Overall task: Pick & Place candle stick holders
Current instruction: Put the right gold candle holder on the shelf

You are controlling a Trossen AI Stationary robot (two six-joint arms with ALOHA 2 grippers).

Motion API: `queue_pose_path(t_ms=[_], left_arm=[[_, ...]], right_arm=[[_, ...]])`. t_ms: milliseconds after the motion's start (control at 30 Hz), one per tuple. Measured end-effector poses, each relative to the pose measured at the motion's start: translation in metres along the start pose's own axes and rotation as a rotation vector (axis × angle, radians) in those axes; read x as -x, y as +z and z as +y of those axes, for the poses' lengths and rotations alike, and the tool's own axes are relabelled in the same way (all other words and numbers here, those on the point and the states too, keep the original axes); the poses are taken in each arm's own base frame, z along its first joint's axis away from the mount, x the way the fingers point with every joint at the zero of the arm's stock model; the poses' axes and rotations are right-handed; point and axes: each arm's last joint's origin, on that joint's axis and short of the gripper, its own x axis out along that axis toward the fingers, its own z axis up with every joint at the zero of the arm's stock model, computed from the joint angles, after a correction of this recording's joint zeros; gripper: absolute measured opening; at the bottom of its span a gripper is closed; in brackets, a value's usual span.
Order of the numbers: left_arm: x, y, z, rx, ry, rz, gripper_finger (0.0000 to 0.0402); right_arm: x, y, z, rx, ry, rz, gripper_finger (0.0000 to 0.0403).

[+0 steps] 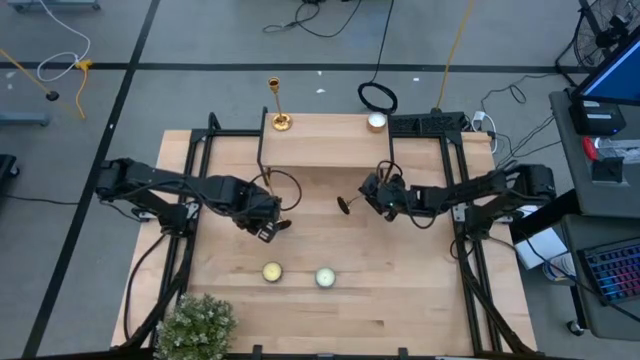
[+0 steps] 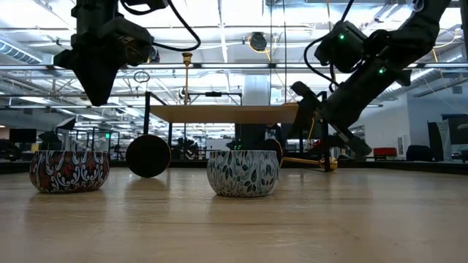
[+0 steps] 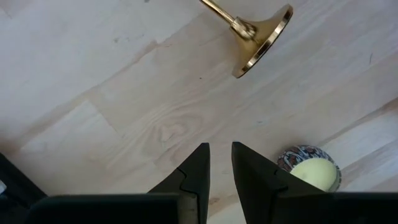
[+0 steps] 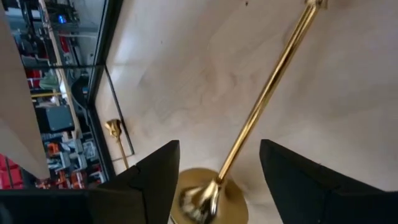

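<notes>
One gold candlestick (image 1: 278, 105) stands upright on its base at the left end of the raised shelf. A second lies on its side on the table beyond my left gripper; its base (image 3: 260, 37) shows in the left wrist view and as a dark disc (image 2: 148, 155) in the low view. A third (image 4: 267, 93) also lies on the table, its base (image 1: 343, 205) toward the left. My right gripper (image 4: 219, 146) is part open above it, a finger on either side of the base end. My left gripper (image 3: 221, 165) points down above bare table, its fingers a narrow gap apart, and is empty.
A raised wooden shelf (image 1: 320, 150) spans the table's back, with a white candle (image 1: 376, 122) on its right end. Two patterned candle tins, yellow (image 1: 271, 271) and green (image 1: 325, 277), stand near the front. A small plant (image 1: 197, 325) is at the near left corner.
</notes>
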Motion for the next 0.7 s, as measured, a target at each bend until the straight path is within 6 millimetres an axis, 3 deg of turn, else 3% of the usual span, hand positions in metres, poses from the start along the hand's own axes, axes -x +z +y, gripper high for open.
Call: queue_pose_path(t_ms=[267, 700], left_arm=[[0.000, 0.004, 0.002, -0.020, 0.002, -0.001, 0.0072], [0.000, 0.005, 0.003, -0.030, 0.006, -0.008, 0.0072]], right_arm=[[-0.001, 0.003, -0.001, 0.005, -0.018, -0.011, 0.0186], [-0.016, 0.005, -0.009, -0.005, -0.065, 0.029, 0.0216]])
